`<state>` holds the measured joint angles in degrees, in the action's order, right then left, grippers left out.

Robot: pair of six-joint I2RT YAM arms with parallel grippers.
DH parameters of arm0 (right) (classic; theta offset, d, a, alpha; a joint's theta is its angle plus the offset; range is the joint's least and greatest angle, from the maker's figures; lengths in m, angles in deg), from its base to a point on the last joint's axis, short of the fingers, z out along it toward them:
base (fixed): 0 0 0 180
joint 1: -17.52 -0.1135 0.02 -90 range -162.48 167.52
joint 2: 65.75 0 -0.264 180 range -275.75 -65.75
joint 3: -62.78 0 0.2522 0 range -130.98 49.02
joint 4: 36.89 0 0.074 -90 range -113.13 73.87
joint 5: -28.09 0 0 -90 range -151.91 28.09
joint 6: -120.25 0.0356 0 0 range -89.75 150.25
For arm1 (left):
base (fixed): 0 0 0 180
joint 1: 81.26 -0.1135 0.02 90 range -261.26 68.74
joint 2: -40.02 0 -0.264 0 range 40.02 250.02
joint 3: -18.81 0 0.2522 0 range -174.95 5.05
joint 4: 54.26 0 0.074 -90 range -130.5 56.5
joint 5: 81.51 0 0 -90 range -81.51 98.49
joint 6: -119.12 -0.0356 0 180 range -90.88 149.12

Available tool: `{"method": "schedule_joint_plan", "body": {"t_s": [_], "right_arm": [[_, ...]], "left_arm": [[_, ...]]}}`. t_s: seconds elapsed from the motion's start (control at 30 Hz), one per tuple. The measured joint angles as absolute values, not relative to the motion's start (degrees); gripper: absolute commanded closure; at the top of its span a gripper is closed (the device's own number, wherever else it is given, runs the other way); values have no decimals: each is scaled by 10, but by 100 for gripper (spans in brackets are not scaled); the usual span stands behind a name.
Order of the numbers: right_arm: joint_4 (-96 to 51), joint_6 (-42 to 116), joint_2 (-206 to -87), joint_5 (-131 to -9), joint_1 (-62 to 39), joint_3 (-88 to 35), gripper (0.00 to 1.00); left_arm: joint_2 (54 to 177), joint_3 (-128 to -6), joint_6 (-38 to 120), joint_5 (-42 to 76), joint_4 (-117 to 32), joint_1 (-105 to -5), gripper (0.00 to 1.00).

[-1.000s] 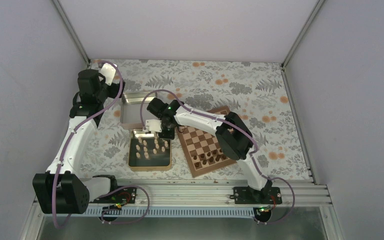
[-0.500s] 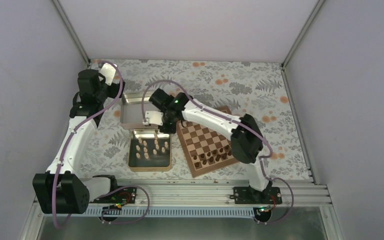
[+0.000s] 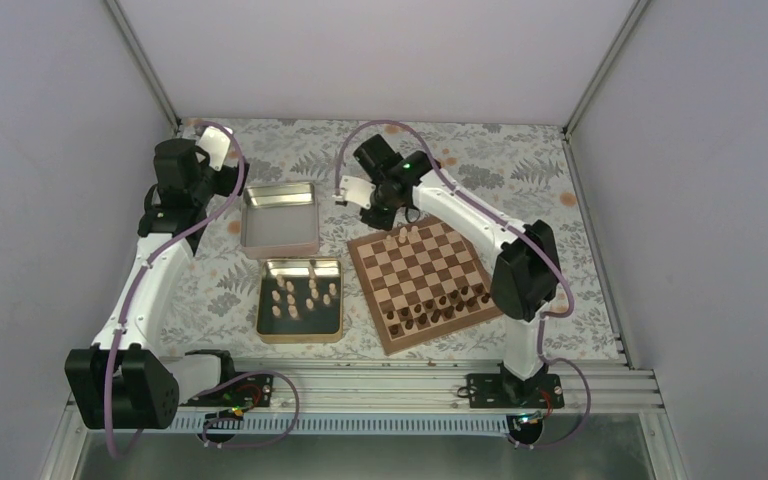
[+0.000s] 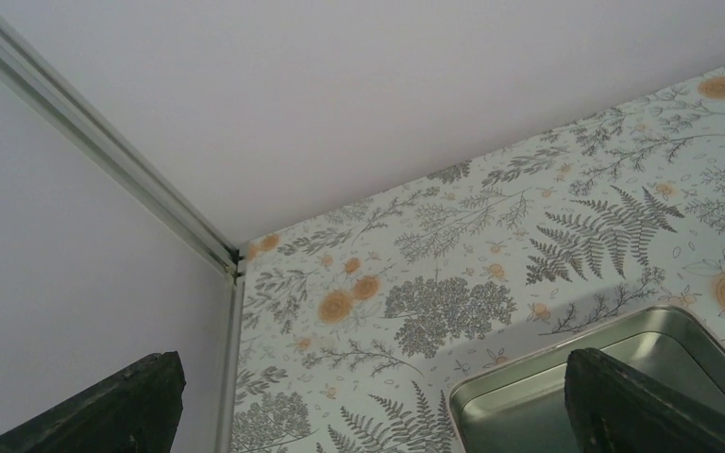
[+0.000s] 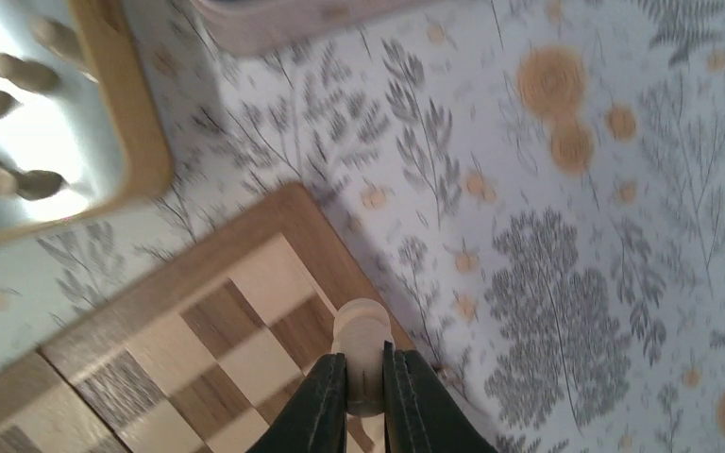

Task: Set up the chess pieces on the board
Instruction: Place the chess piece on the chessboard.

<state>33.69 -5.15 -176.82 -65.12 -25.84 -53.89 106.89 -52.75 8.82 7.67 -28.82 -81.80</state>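
There, the right gripper [image 5: 365, 368] pinches a pale chess piece [image 5: 362, 326] over the board [image 5: 245, 283] edge, left gripper [image 4: 378, 408] spread wide

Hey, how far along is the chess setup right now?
Done: dark chessmen stand on the board's near rows, and a few pale ones seem to stand along its far edge. In hand: the right pincer is shut on one pale piece above that edge. Left: roughly ten pale pieces wait in the tin.
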Motion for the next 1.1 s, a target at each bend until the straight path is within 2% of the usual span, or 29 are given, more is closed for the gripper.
{"method": "schedule_joint_plan", "body": {"t_s": [0.37, 1.1], "right_arm": [[325, -70, -1787, -647, -230, -471, 89], [304, -77, -1826, -664, -230, -450, 88]], "left_arm": [[1064, -528, 88, 77, -288, -818, 0], [1064, -528, 90, 77, -288, -818, 0]]}}
